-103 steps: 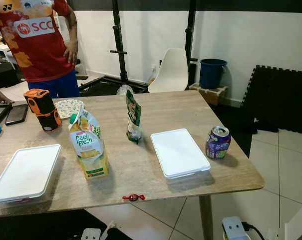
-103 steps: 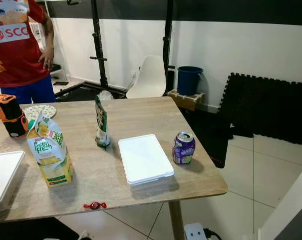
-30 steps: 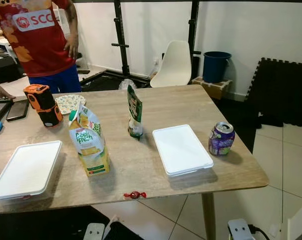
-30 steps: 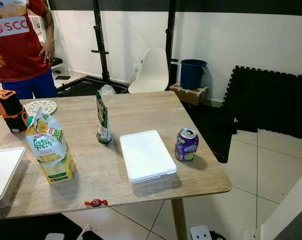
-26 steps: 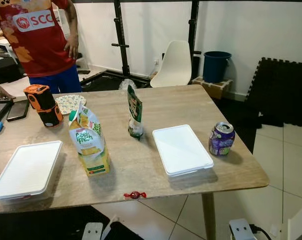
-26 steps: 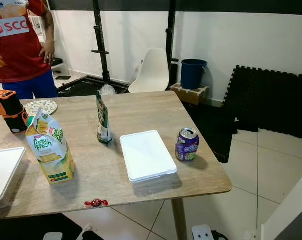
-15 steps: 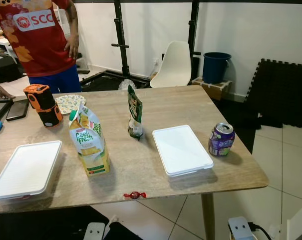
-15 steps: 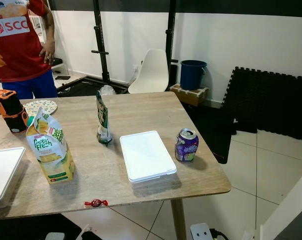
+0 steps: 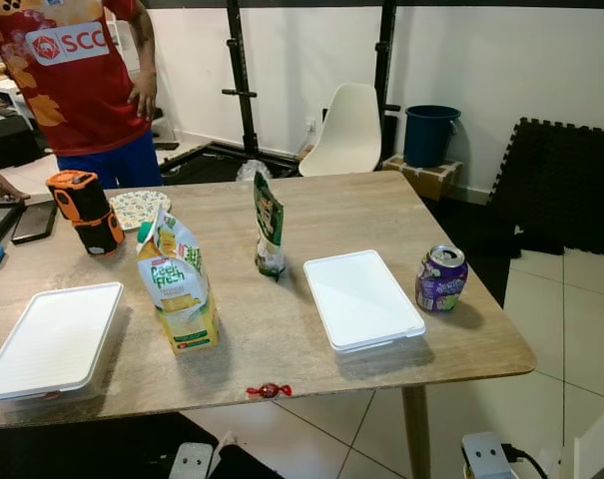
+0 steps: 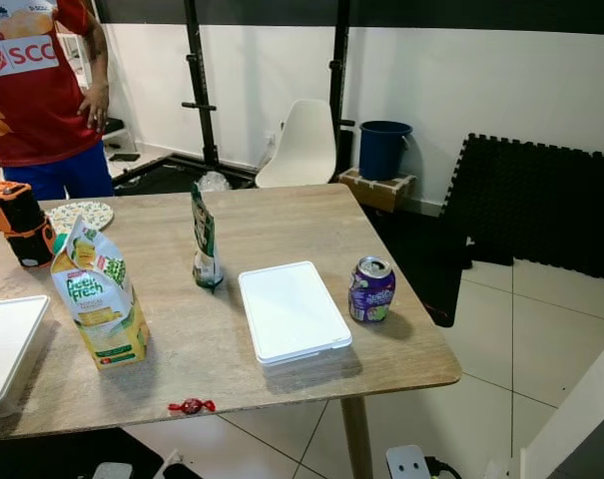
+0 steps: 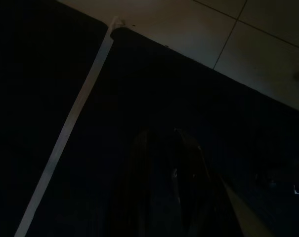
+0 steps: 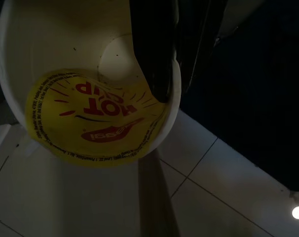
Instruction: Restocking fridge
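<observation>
Juice carton (image 9: 178, 290) stands upright left of centre in the head view, on the wooden desk (image 9: 331, 215). Just beyond it toward the middle stands a slim green pouch (image 9: 268, 226), and right of that lies a flat white lidded container (image 9: 361, 299). A purple can (image 9: 439, 279) stands near the desk's right edge, close beside that container. A second white container (image 9: 52, 339) sits at the lower left, and a red-wrapped sweet (image 9: 268, 390) lies by the near edge. At the upper left are an orange and black device (image 9: 85, 211), a patterned plate (image 9: 139, 209) and a person in a red shirt (image 9: 77, 80).

In the right wrist view the right hand (image 12: 176, 54) seems clenched on the rim of a white cup with a yellow "HOT CUP" label (image 12: 90, 94), over tiled floor. The left wrist view is very dark; the left hand (image 11: 169, 197) is a dim outline and I cannot tell its state.
</observation>
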